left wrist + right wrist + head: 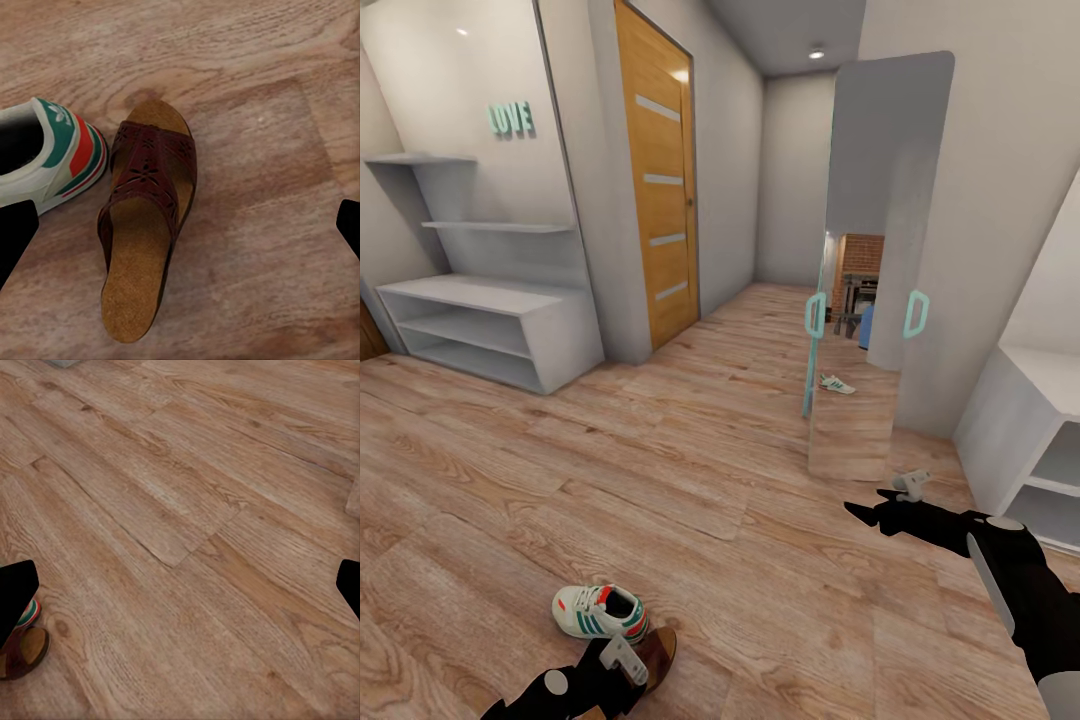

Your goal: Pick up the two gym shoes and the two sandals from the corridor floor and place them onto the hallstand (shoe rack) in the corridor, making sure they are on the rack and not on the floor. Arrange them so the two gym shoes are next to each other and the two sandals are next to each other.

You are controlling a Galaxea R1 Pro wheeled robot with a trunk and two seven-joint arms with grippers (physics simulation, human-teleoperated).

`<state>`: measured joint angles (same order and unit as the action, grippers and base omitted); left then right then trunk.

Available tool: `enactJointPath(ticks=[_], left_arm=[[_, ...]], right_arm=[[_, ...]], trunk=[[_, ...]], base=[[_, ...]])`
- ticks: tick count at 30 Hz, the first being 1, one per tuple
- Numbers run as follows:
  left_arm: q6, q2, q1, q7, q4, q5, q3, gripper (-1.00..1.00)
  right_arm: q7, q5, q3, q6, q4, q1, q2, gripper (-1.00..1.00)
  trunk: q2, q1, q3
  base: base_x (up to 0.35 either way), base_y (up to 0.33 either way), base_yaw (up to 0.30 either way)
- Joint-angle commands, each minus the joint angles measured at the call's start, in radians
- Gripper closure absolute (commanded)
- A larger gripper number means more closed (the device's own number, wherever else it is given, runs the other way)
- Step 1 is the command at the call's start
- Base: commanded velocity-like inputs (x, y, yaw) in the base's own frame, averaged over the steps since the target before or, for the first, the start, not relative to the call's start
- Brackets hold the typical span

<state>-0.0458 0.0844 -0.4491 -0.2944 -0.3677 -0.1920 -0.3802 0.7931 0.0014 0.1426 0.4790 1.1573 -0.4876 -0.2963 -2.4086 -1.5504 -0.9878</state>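
One sneaker (600,611) and one sandal (146,225) lie touching on the floor (740,520); the left gripper (180,232) hovers above, jaws spread. Right gripper (180,592) jaws spread too.

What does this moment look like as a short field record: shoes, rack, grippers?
gym shoe: one on the corridor floor, near the robot
sandal: one flat on the floor beside that gym shoe, touching it
second gym shoe: small sneaker shape seen by the mirrored door
hallstand: at the far left wall, shelves bare
left gripper: open, above the sandal
right gripper: open, holding nothing, over bare floor
shoes on rack: none
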Motion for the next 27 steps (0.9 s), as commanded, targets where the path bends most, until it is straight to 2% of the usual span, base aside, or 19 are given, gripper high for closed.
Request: enactJointPath(ticks=[1, 8, 20, 27], left_arm=[[-0.005, 0.001, 0.0, -0.001, 0.0, -0.01, 0.001, -1.0], [-0.004, 0.003, 0.0, 0.007, 0.0, -0.01, 0.002, -1.0], [0.001, 0.002, -0.006, 0.075, -0.004, -0.011, 0.003, -1.0], [0.01, 0.004, -0.016, 0.086, -0.012, -0.012, 0.0, -1.0]], right_arm=[[0.005, 0.0, 0.002, 0.007, 0.001, -0.001, 0.0, -1.0], [0.005, 0.0, 0.002, 0.007, 0.001, -0.001, 0.0, -1.0], [0.005, 0.0, 0.002, 0.007, 0.001, -0.001, 0.0, -1.0], [0.005, 0.0, 0.002, 0.008, 0.001, -0.001, 0.0, -1.0]], trunk=[[0.0, 0.0, -0.001], [0.0, 0.0, -0.001], [0.0, 0.0, -0.001], [0.0, 0.0, -0.001]], base=[[0.0, 0.0, 0.0], [0.0, 0.0, 0.0], [0.0, 0.0, 0.0], [0.0, 0.0, 0.0]])
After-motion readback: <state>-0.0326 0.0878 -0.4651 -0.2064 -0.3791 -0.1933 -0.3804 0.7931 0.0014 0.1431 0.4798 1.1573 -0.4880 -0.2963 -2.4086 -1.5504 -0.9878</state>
